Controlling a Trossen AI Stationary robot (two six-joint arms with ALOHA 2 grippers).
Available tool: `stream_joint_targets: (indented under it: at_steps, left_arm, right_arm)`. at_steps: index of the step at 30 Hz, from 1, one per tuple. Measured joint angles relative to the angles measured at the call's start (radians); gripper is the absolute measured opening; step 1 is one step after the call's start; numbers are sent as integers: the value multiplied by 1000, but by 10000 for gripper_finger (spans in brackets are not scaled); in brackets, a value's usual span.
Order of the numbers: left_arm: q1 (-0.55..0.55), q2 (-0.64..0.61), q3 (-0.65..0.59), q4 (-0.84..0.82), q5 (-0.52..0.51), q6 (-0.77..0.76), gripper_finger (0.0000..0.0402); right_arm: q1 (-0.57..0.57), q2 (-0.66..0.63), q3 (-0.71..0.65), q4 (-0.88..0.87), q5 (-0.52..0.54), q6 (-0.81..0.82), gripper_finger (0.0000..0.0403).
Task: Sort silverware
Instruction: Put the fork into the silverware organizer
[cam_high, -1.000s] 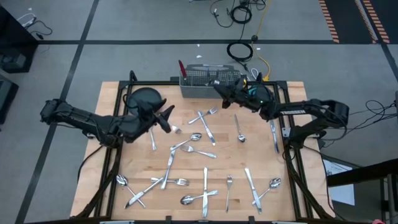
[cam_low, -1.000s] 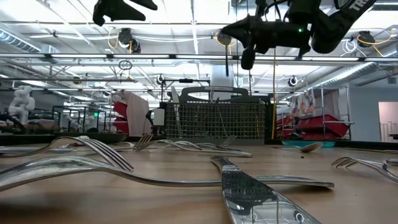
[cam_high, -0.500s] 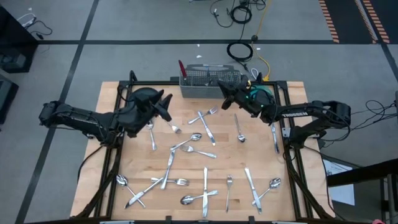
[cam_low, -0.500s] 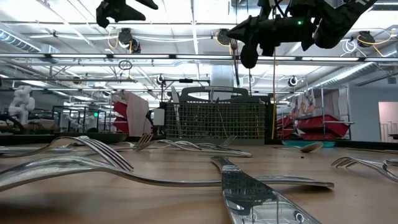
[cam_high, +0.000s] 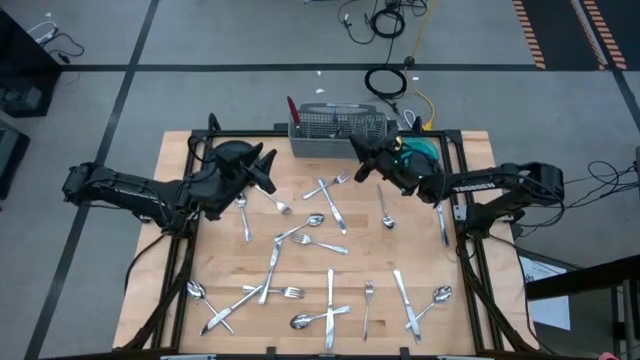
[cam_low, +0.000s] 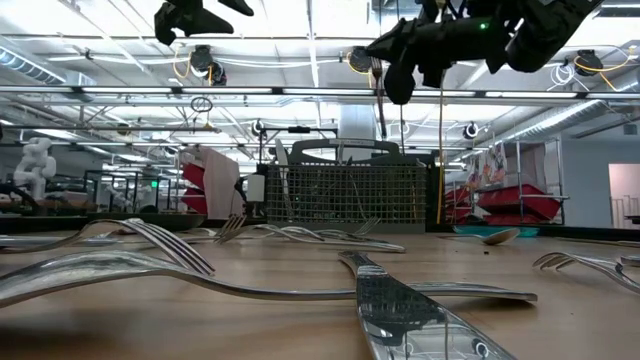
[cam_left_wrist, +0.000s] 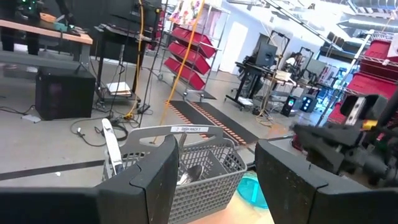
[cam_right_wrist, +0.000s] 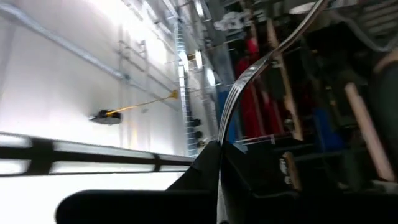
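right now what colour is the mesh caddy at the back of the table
Grey wire mesh caddy, clearest in the left wrist view.

One wire-mesh caddy (cam_high: 337, 133). One dark round plate (cam_high: 222, 152) near the caddy. Roughly twenty pieces of silverware (cam_high: 330, 295) lie loose on the table (cam_high: 420, 250) in front of the caddy: forks, spoons and knives, several crossed, so the number of each kind cannot be told. One held piece (cam_low: 378, 100) hangs above the caddy.
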Motion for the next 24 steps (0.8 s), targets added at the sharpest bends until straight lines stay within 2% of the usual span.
stream_joint_targets:
  at_steps: [6,16,21,24]
  left_arm:
    - [0,0,0,0,-2,0,212]
    - [19,0,0,0,-3,1,212]
    - [19,0,0,-1,-3,2,212]
    - [24,0,0,-1,-3,1,212]
  right_arm:
    - [-11,55,0,12,-18,29,0]
    - [-63,256,55,204,-107,106,0]
    - [-87,293,78,227,-100,156,0]
    - [-97,294,79,218,-44,176,0]
